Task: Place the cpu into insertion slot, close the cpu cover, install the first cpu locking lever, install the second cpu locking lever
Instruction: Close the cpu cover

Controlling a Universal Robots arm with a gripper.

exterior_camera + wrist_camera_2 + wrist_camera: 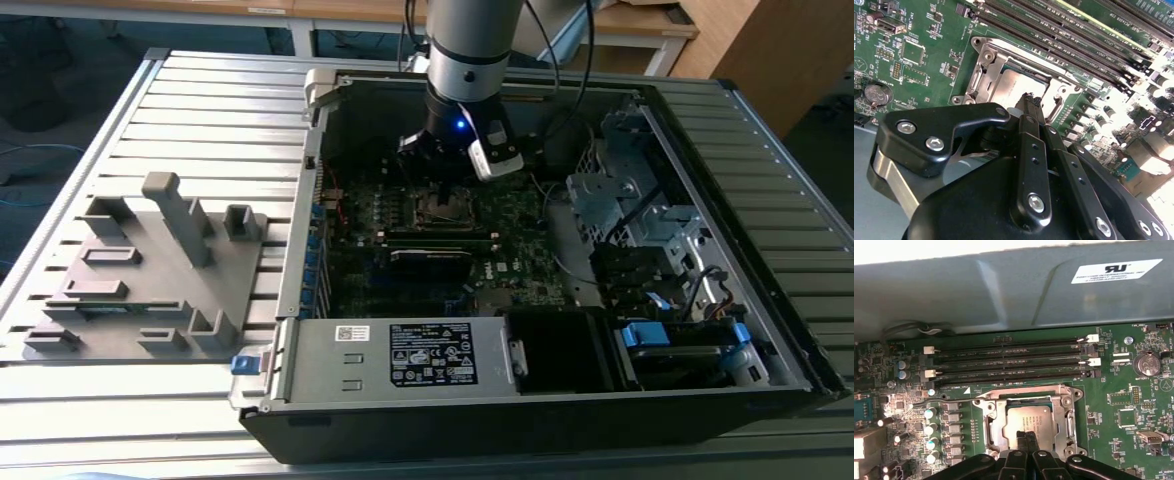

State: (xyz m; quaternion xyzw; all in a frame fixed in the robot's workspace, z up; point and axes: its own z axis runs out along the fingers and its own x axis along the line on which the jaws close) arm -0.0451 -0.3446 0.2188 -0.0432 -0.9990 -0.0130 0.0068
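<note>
The cpu (pixel 1026 419) is lying in the slot (pixel 445 208), toward 10 o'clock of the case's (pixel 534 435) middle in the exterior view, and the cover (pixel 990 422) is lying down around it. The gripper (pixel 1026 436) is hovering at the cpu's edge, clenched on nothing. I cannot tell whether the levers are latched.

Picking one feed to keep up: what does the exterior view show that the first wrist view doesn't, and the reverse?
Exterior view: the grey fixture on the slatted table, at that view's left of the open computer case, and the arm over it. First wrist view: the cpu seated with the cpu cover lying over it, the memory slots, a coin battery, the end effector shut at the cover's edge. Both: the end effector at the insertion slot.
</note>
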